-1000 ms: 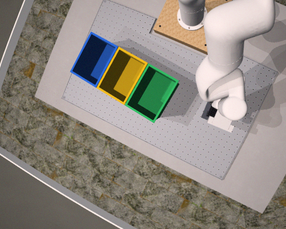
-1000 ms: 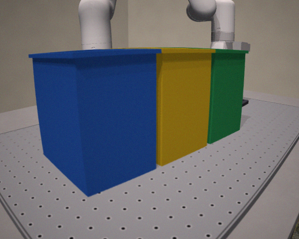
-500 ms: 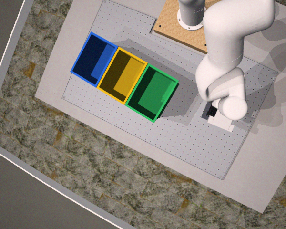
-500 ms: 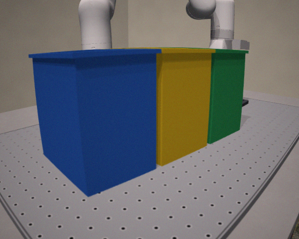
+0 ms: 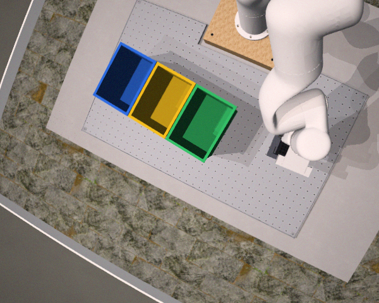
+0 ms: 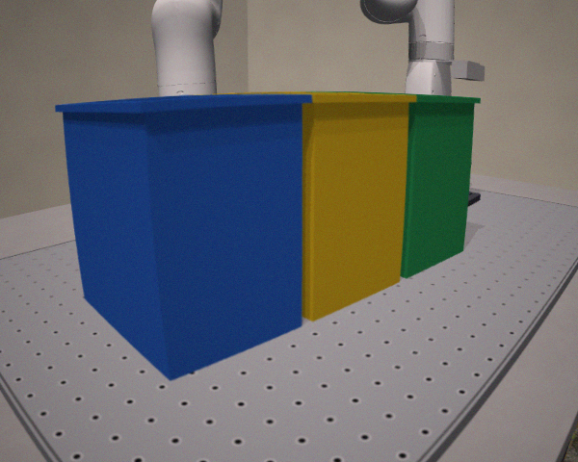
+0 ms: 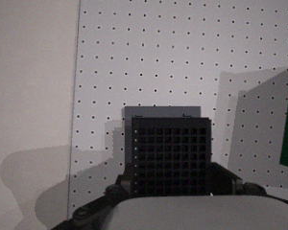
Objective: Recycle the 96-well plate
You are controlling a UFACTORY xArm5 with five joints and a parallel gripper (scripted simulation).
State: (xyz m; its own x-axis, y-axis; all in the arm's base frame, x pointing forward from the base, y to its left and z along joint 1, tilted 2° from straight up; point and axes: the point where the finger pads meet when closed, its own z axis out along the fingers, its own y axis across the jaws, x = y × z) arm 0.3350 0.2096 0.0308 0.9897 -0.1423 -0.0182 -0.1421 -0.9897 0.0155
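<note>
Right now my gripper [image 7: 170, 175] is clamped on the black plate [image 7: 171, 155], right of the green bin [image 5: 201, 122].

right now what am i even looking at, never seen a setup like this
A white robot arm stands on a wooden base at the edge of a grey board full of small holes. One picture looks straight down, one looks from low on the board, and one comes from a camera on the arm's wrist.

Three open bins stand upright in a row, sides touching: blue, yellow, green.

The gripper at the arm's tip is shut on a black plate, a tray of many small square wells. In the wrist picture the plate is lifted just above the grey nest that it came from. It goes into the yellow bin.
</note>
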